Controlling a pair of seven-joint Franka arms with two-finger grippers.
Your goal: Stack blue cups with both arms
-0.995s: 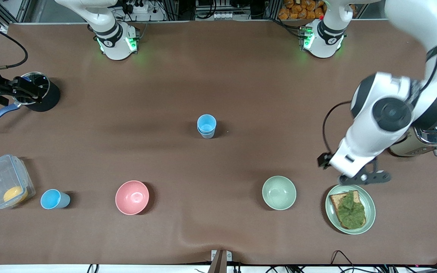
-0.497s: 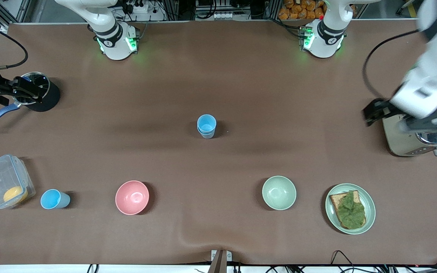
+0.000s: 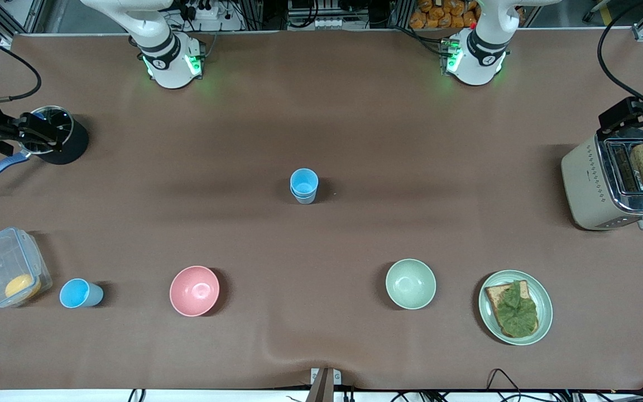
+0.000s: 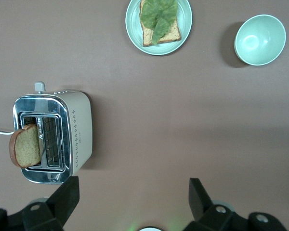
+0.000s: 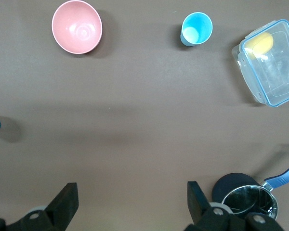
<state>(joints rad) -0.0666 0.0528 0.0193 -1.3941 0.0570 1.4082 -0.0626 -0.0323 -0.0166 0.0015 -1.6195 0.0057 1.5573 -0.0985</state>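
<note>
- We take the pink bowl (image 3: pixel 194 290) as our landmark on the desk (image 3: pixel 355 139).
- The stacked blue cups (image 3: pixel 304 186) stand farther from the front camera than the bowl, toward the left arm's end.
- The single blue cup (image 3: pixel 80 293) stands beside the bowl, toward the right arm's end, next to the clear container (image 3: pixel 8 267).
- The right gripper (image 5: pixel 130 199) hovers over the saucepan (image 3: pixel 53 134), jaws spread wide and empty.
- The left gripper (image 4: pixel 132 197) hangs near the toaster (image 3: pixel 614 184), jaws likewise open and empty.
- We judge the cup light, stiff, smooth plastic; we would pinch its wall at the rim, gently, since it tips easily.
</note>
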